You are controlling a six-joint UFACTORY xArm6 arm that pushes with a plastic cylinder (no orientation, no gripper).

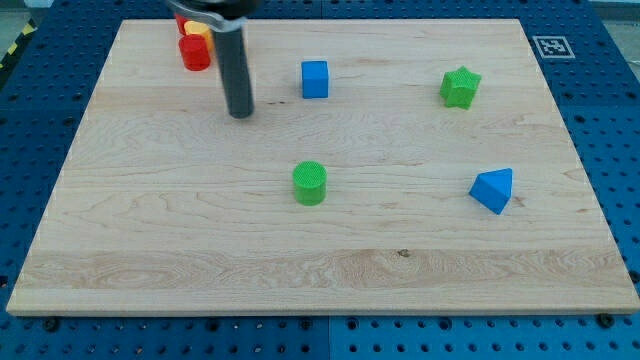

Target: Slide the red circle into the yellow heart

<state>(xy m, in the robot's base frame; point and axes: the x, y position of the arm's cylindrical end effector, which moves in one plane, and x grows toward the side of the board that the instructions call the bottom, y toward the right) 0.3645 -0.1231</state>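
The red circle (pixel 195 53) stands near the board's top left. Just above it a yellow block (pixel 197 30), likely the yellow heart, touches it and is partly hidden by the arm. Another red piece (pixel 182 22) peeks out at its left. My tip (pixel 240 113) rests on the board below and to the right of the red circle, a short gap away, touching no block.
A blue cube (pixel 315 79) sits right of my tip. A green star (pixel 460 88) is at the upper right, a green circle (pixel 310 183) at the centre, a blue triangle (pixel 493 189) at the right. The wooden board (pixel 320 270) lies on a blue perforated table.
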